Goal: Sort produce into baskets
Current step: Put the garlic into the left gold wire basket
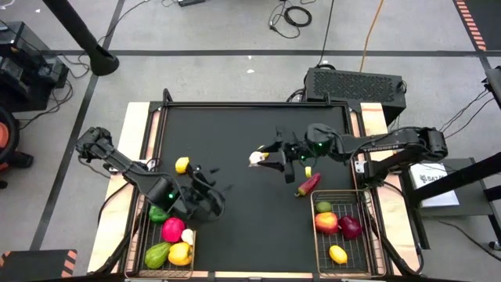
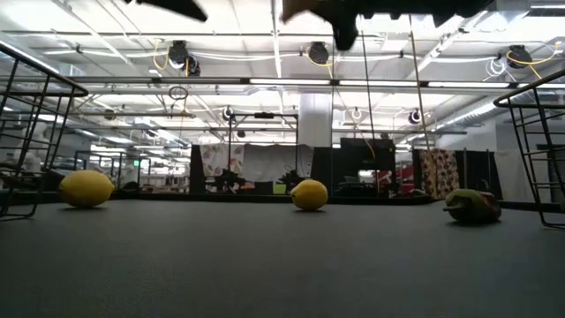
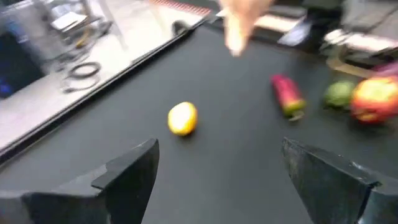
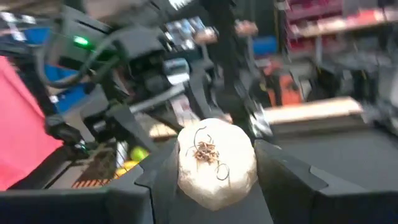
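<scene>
While both arms hang over the black table (image 1: 250, 235), the high view's lower edge shows the two baskets. At lower left, the left basket (image 1: 139, 244) holds a lime-green pepper (image 1: 157, 254), a yellow pepper (image 1: 179, 253), a pink pepper (image 1: 173, 229) and a garlic bulb (image 1: 188, 236). At lower right, the right basket (image 1: 374, 235) holds a lemon (image 1: 337, 254), two apples (image 1: 326, 222) and a lime (image 1: 323, 207). Just above the left basket, the left gripper (image 1: 213, 186) hangs with fingers wide apart, empty. Nearer frame centre, a chili (image 1: 308, 184) and a yellow lemon (image 1: 182, 164) lie loose. At centre, the right gripper (image 4: 214, 171) is clamped on a white garlic bulb (image 4: 216, 163), raised above the table.
</scene>
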Controlling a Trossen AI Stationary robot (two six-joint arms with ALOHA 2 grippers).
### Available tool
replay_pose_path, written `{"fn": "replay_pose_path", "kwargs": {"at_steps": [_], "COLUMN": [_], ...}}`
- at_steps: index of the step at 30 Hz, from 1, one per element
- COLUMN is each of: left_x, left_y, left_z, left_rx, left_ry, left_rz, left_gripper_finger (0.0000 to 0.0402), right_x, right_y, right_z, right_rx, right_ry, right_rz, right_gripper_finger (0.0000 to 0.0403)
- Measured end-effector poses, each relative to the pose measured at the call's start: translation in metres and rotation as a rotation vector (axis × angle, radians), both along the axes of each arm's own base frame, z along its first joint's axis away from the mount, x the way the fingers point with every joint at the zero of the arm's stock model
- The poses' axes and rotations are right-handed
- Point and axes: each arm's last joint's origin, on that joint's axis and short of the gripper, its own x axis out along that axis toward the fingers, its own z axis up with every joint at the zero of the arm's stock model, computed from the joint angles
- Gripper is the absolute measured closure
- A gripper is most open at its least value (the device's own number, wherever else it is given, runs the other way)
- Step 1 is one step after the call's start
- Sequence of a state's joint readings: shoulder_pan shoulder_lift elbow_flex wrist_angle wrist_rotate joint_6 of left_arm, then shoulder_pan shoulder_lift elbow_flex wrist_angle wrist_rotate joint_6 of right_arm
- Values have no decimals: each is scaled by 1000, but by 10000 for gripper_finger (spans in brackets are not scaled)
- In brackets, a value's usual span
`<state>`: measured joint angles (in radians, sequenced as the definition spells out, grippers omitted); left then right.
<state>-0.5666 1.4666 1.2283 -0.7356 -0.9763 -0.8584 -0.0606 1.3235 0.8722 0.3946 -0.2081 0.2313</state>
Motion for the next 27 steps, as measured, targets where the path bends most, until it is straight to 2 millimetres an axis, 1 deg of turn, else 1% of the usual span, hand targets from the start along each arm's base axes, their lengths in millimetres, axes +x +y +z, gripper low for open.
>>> {"fn": "replay_pose_path", "kwargs": {"at_steps": [4,6,10,14,18,20,22,27], "left_x": [6,11,20,31,40,47,56,62], "left_y": [-10,-10,-8,-7,-1,1,2,7], "left_z": [1,0,-1,1,-2,-8,-15,-22], "left_rx": [23,35,34,39,-5,-46,-49,-25], "left_ry": [-62,-82,-86,-106,-94,-70,-63,-38], "left_rz": [-83,-106,-208,-310,-384,-439,-468,-458], "left_gripper_finger": [57,57,57,57,57,57,57,57], "right_x": [0,0,3,9,13,15,16,17], "right_y": [16,25,43,56,61,62,62,61], "right_z": [7,8,2,-7,-13,-16,-18,-21], "right_rx": [-68,-110,-187,-237,-247,-247,-247,-251], "right_ry": [-84,-101,-100,-93,-93,-86,-80,-43], "right_rz": [54,86,149,193,204,206,207,163], "right_gripper_finger": [213,213,213,213,213,213,213,213]}}
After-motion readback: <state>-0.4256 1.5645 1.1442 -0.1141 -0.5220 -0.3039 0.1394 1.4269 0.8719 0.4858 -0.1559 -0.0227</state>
